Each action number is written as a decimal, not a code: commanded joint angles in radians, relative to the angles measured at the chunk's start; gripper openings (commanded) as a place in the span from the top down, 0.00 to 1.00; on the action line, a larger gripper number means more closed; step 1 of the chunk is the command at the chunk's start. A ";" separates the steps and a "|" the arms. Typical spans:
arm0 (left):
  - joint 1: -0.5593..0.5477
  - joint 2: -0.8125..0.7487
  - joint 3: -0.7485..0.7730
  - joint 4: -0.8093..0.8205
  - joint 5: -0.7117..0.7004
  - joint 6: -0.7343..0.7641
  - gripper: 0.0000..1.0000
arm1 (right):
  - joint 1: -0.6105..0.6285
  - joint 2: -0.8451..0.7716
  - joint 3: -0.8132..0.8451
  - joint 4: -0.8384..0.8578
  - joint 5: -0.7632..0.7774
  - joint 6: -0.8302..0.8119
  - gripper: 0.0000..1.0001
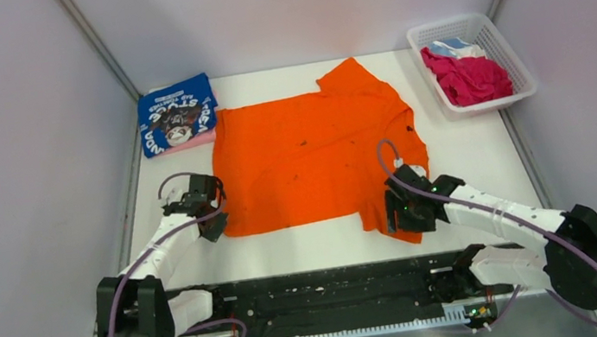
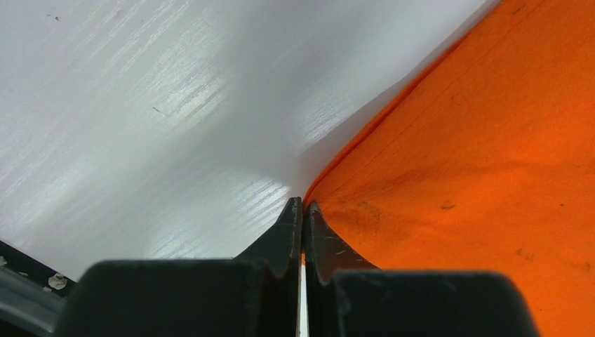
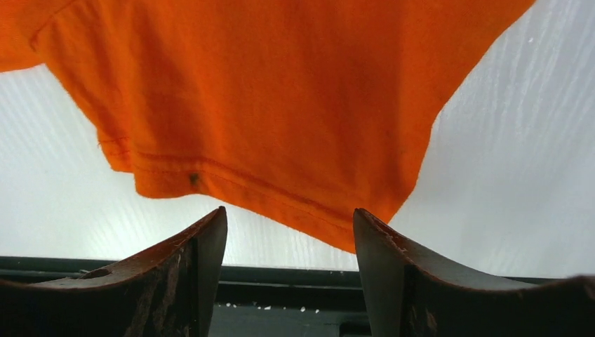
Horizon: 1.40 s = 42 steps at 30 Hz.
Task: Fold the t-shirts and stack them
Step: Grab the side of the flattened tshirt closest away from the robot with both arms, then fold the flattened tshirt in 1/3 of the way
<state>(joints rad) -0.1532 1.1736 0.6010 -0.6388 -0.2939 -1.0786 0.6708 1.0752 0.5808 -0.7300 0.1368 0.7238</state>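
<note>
The orange t-shirt (image 1: 310, 149) lies spread flat on the white table, neck toward the back right. My left gripper (image 1: 213, 223) sits at its near-left hem corner. In the left wrist view the gripper (image 2: 303, 203) is shut, with a sliver of the orange cloth (image 2: 477, 161) pinched between the fingertips. My right gripper (image 1: 392, 208) is over the shirt's near-right corner. In the right wrist view this gripper (image 3: 289, 214) is open, and the hemmed orange edge (image 3: 281, 105) reaches in between the tips, not yet gripped. A folded blue printed t-shirt (image 1: 176, 113) rests on a pink one (image 1: 191, 141) at the back left.
A white lattice basket (image 1: 468, 24) at the back right holds a magenta t-shirt (image 1: 470, 76) and a light-blue one (image 1: 453, 45). Grey walls close in the table on the left, back and right. The black arm-base rail (image 1: 329, 291) runs along the near edge.
</note>
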 commanded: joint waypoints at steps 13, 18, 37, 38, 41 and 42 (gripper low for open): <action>0.003 -0.048 -0.014 -0.049 -0.014 -0.009 1.00 | 0.088 0.033 -0.098 -0.007 0.005 0.191 0.89; 0.002 -0.117 -0.064 -0.102 -0.017 -0.038 1.00 | 0.175 -0.141 -0.121 -0.156 -0.018 0.326 1.00; 0.003 -0.207 -0.027 -0.086 0.041 -0.103 1.00 | 0.182 -0.116 0.157 -0.023 0.267 0.152 1.00; 0.003 -0.199 -0.015 -0.077 0.034 -0.103 1.00 | 0.137 -0.106 0.172 0.012 0.260 0.107 1.00; 0.006 -0.163 0.043 -0.074 0.021 -0.101 1.00 | 0.063 -0.080 0.212 0.092 0.251 0.013 1.00; 0.011 -0.147 0.061 -0.078 0.012 -0.102 1.00 | 0.043 -0.067 0.228 0.112 0.250 -0.012 1.00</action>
<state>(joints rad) -0.1528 0.9882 0.5671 -0.7544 -0.2443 -1.1561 0.7841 0.9752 0.7303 -0.7513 0.3450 0.8673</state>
